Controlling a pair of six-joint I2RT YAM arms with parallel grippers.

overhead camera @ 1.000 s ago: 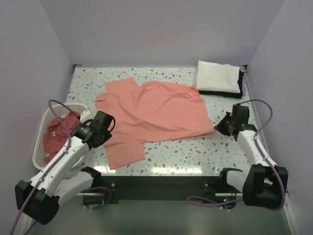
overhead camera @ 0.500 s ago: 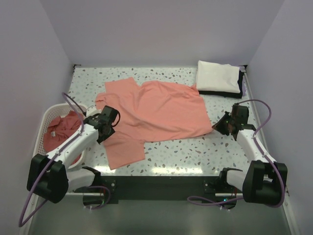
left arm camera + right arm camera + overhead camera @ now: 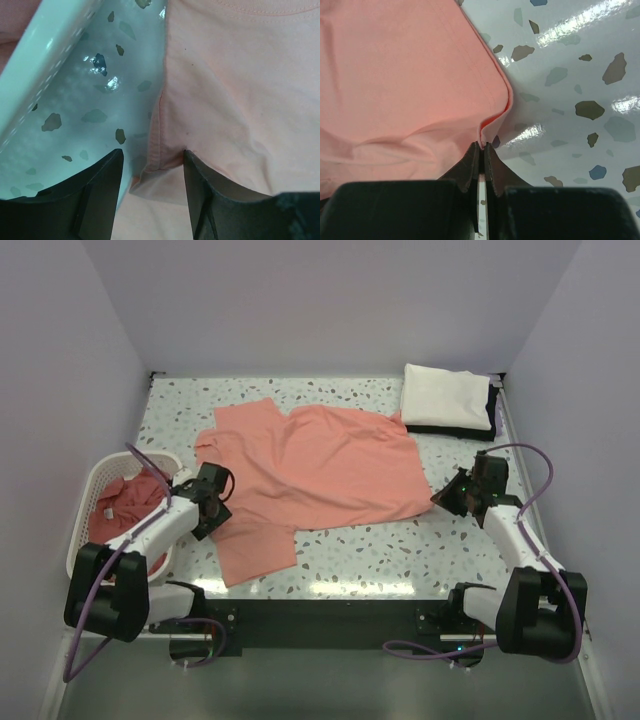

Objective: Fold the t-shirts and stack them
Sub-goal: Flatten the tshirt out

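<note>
Pink shirt point(image 3: 330, 470) lies spread open and a bit rumpled mid table point(image 3: 380, 560), one sleeve pointing at the near edge. Left gripper point(image 3: 213, 502) sits low at the shirt's left edge, right beside the basket point(image 3: 82, 540); fingers point(image 3: 97, 192) apart, straddling the hem fold, nothing clamped. Right gripper point(image 3: 447, 497) is at the shirt's near right corner, jaws together, pinching a tuck of the hem; wrist view shows cloth wedged at the tips. Second shirt point(image 3: 125, 508) is bunched in the basket, white label showing. Folded white cloth point(image 3: 445, 395) over a dark layer sits in the table's far right corner, near the shirt's far edge
</note>
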